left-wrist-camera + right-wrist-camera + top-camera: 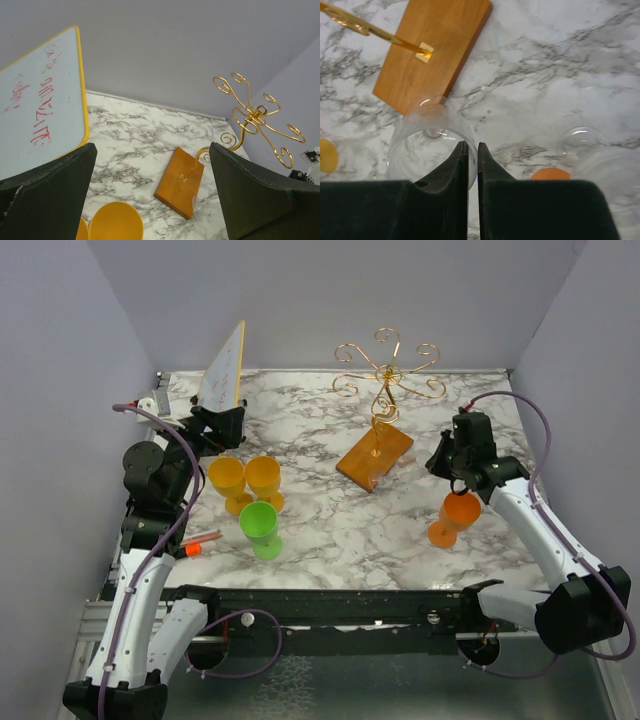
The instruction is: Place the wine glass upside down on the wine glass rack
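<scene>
The wine glass [427, 135] is clear and lies tilted, its foot toward the rack's wooden base [432, 47]. My right gripper [472, 145] is shut on its rim, one finger inside the bowl and one outside. In the top view the right gripper [447, 462] sits just right of the base [375, 460], and the glass is barely visible there. The gold wire rack [388, 370] stands upright with curled arms, all of them bare; it also shows in the left wrist view [255, 112]. My left gripper [225, 425] is open and empty at the far left.
A tilted whiteboard [222, 365] stands at the back left. Two yellow glasses [245, 480] and a green glass [260, 525] stand front left, beside a red marker [200, 542]. An orange glass [460, 510] stands just in front of the right gripper.
</scene>
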Robot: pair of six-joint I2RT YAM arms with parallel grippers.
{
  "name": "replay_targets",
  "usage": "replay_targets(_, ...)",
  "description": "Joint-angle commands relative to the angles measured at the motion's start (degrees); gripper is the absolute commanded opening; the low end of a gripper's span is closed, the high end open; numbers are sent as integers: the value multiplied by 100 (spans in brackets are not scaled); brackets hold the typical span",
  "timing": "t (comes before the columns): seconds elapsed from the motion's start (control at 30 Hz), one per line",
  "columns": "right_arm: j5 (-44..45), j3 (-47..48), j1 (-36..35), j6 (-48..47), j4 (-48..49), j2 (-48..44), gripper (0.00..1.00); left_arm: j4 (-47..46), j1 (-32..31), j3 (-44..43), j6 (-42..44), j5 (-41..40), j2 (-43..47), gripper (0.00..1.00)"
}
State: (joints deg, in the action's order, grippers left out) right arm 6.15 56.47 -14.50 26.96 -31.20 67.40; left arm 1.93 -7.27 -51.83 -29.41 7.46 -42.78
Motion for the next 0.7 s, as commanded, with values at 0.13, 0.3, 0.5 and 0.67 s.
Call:
replay_targets(0.13,403,282,-532,20,-603,133,1,-762,-38,-2,-1383,797,-491,92)
replay_targets(0.3,91,191,-630,209,-467,-376,1,-990,-93,205,-2404,1236,-760,94)
replay_targets(0.5,-575,-443,-707,438,572,-1210,1,-656,-214,464,-3773,1559,-991,95)
replay_targets(0.67,-778,-745,-922,372,1479,-1487,1,-222,-404,354,-4252,1720,-1155,95)
